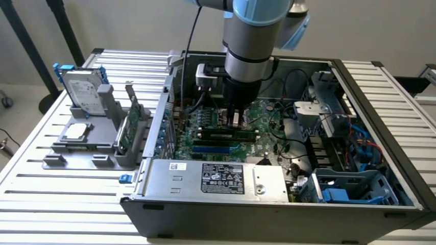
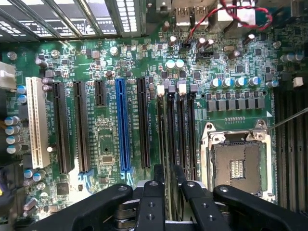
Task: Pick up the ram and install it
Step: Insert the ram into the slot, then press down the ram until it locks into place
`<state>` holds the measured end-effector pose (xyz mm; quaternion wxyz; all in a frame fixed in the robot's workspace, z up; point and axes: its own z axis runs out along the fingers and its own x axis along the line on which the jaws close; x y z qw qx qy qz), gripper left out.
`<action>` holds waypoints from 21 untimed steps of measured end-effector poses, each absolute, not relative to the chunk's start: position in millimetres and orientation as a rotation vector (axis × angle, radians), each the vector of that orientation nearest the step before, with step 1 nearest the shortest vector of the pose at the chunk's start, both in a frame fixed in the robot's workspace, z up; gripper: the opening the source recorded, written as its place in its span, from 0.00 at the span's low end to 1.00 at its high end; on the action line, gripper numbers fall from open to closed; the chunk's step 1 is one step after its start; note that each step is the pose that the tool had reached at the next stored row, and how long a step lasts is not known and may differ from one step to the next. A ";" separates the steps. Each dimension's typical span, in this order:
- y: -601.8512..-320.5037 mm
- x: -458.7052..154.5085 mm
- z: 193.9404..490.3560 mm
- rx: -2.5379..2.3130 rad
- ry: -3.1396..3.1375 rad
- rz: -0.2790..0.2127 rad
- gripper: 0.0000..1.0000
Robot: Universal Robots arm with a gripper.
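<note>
The ram (image 1: 216, 134) is a long thin green stick standing on edge in a memory slot on the motherboard (image 1: 267, 109) inside the open computer case. My gripper (image 1: 235, 122) reaches straight down into the case, part open around the stick's upper edge near its middle. In the wrist view the ram (image 2: 165, 125) is edge-on, a narrow dark line along the memory slots, running up from between my black fingers (image 2: 155, 175). The gripper (image 2: 168, 169) is not yet pinching it there. How deep it sits in the slot is hidden.
A grey holder (image 1: 75, 153) at the exterior view's left carries a silver hard drive (image 1: 85, 89) and a taller green expansion card (image 1: 129, 125). The power supply (image 1: 211, 178) sits at the case front. Cables and a drive cage (image 1: 340, 117) crowd the right. The CPU socket (image 2: 238, 163) lies beside the memory slots.
</note>
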<state>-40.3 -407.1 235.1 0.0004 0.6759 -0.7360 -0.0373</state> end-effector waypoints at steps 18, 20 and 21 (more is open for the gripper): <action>-407.2 -40.3 250.5 2.124 -2.312 -0.118 0.11; -407.1 -40.3 250.5 2.124 -2.312 -0.118 0.11; -407.1 -40.3 250.5 2.124 -2.312 -0.118 0.11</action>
